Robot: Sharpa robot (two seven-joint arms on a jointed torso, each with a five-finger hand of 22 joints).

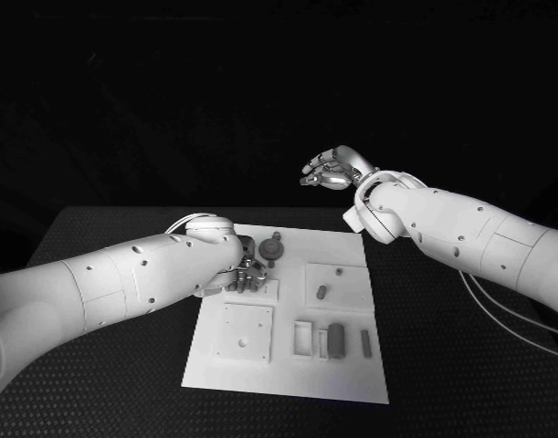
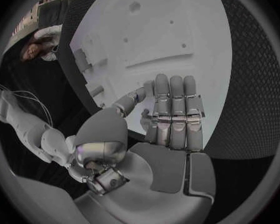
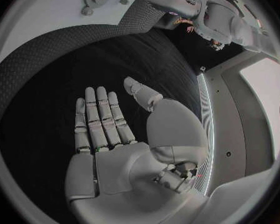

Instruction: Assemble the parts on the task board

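The left hand [image 1: 243,271] is nearly closed, fingers curled, low over the task board [image 1: 344,374] at mid-desk; the right hand [image 1: 332,170] is raised, open, empty; several parts [image 1: 335,340] lie loose, so assembly is judged largely unfinished.

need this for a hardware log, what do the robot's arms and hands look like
Both arms have smooth white rounded shells dotted with small dark holes. The left arm ends in a silver metal left hand with segmented fingers and flat grey palm pads. The right arm carries a matching silver right hand, with a domed thumb base. Thin pale cables hang beneath the right arm.
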